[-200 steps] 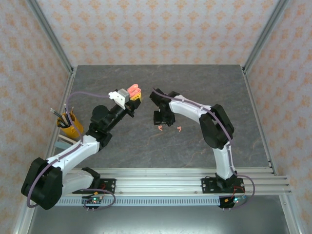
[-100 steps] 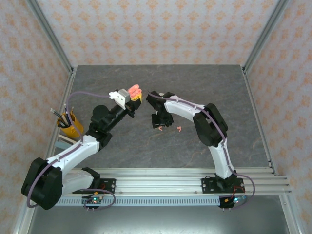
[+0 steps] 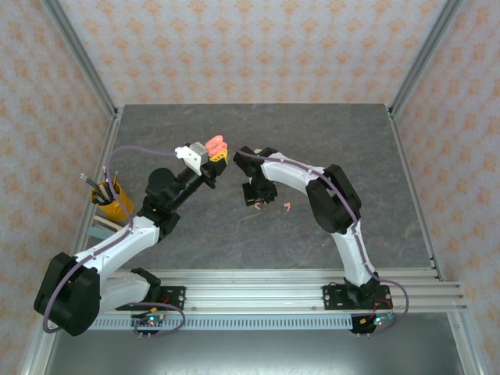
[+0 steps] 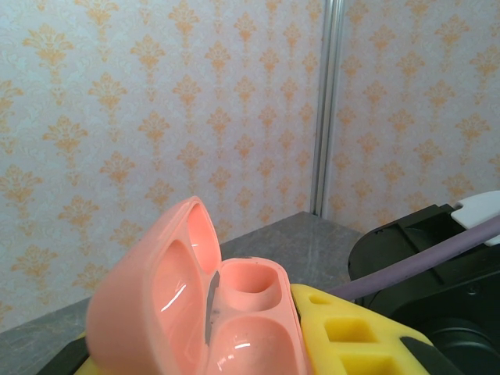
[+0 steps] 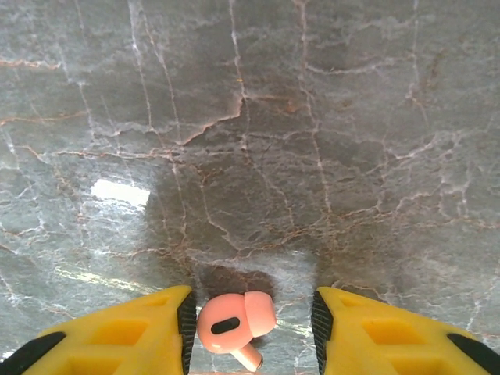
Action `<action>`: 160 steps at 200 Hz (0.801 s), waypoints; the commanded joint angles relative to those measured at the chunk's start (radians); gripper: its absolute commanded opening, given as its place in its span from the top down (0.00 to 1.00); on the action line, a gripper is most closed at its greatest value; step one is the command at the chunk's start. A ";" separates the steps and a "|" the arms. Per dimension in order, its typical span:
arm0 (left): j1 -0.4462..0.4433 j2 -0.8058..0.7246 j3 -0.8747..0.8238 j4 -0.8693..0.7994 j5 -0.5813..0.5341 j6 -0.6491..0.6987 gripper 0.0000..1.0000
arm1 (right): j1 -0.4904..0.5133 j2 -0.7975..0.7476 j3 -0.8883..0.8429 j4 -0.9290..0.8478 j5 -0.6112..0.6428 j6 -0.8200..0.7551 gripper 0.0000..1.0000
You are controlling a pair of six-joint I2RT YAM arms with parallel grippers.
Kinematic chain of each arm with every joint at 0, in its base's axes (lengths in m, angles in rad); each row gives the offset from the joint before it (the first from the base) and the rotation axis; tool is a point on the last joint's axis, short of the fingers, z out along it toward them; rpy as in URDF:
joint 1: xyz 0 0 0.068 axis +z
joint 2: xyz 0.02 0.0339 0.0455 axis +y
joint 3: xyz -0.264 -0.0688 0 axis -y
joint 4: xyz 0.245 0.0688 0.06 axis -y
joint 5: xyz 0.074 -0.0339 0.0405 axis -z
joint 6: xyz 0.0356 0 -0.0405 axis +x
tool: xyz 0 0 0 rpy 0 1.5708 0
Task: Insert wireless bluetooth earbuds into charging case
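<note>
far left: yellow cup at the table's left edge, right beside the left arm. A few thin sticks poke out of it, can't tell what they are.

left gripper: lifted off the table and pointing toward the middle, clamped tight on the charging case. One yellow finger sits flush against the case's right side in the left wrist view.

charging case: coral-pink, up in the air in that grip, well clear of the tabletop. Its lid is swung open to the left, so you can look straight into the glossy hollows of the lid and a round well in the body.

right gripper: just right of the case in the top view, nose down at the tabletop. Jaws are spread, one yellow finger on each side of an earbud, not pinching it. The left pad is almost on it, and there's a clear gap on the right.

pink earbud: lying on the grey marble between those fingers, stem pointing toward the camera.

second pink earbud: on the table just right of the right gripper, on its own with nothing touching it.
</note>
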 commanded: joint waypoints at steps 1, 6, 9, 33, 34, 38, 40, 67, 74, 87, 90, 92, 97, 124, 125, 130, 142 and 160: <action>0.010 -0.005 0.031 0.001 0.013 -0.005 1.00 | -0.003 0.024 0.023 -0.011 0.030 -0.013 0.56; 0.011 -0.005 0.030 0.000 0.013 -0.005 1.00 | -0.002 0.024 0.023 -0.011 0.030 -0.013 0.57; 0.010 -0.005 0.030 0.000 0.013 -0.005 1.00 | -0.002 0.024 0.023 -0.011 0.030 -0.013 0.57; 0.010 -0.006 0.030 0.000 0.011 -0.005 1.00 | -0.002 0.022 0.025 -0.013 0.031 -0.011 0.60; 0.010 -0.006 0.030 0.000 0.011 -0.005 1.00 | -0.002 0.021 0.025 -0.013 0.031 -0.011 0.60; 0.010 -0.006 0.030 0.000 0.012 -0.005 1.00 | -0.002 0.021 0.024 -0.013 0.031 -0.012 0.60; 0.010 -0.006 0.030 0.000 0.011 -0.005 1.00 | -0.002 0.021 0.025 -0.012 0.032 -0.012 0.61; 0.011 -0.006 0.030 0.000 0.012 -0.005 1.00 | -0.002 0.017 0.026 -0.014 0.030 -0.007 0.63; 0.010 -0.006 0.030 0.000 0.011 -0.005 1.00 | -0.002 0.017 0.026 -0.014 0.032 -0.007 0.64; 0.010 -0.006 0.030 0.000 0.011 -0.005 1.00 | -0.002 0.017 0.027 -0.014 0.035 -0.004 0.65; 0.010 -0.006 0.030 0.000 0.012 -0.005 1.00 | -0.002 0.015 0.026 -0.014 0.034 -0.004 0.65; 0.010 -0.006 0.030 -0.001 0.011 -0.005 1.00 | -0.002 0.014 0.025 -0.014 0.035 -0.004 0.65; 0.010 -0.005 0.030 0.001 0.011 -0.005 1.00 | -0.002 0.014 0.026 -0.014 0.036 -0.003 0.65; 0.010 -0.005 0.031 -0.001 0.013 -0.005 1.00 | -0.002 0.008 0.023 -0.012 0.041 0.008 0.66; 0.010 -0.005 0.031 -0.001 0.013 -0.005 1.00 | -0.002 0.007 0.022 -0.012 0.041 0.007 0.66; 0.010 -0.003 0.031 -0.002 0.011 -0.006 1.00 | -0.002 0.006 0.022 -0.011 0.042 0.009 0.66; 0.010 -0.002 0.032 0.000 0.013 -0.005 1.00 | -0.002 0.000 0.019 -0.010 0.043 0.012 0.66; 0.011 -0.002 0.033 0.000 0.013 -0.007 1.00 | -0.002 -0.002 0.014 -0.008 0.044 0.016 0.69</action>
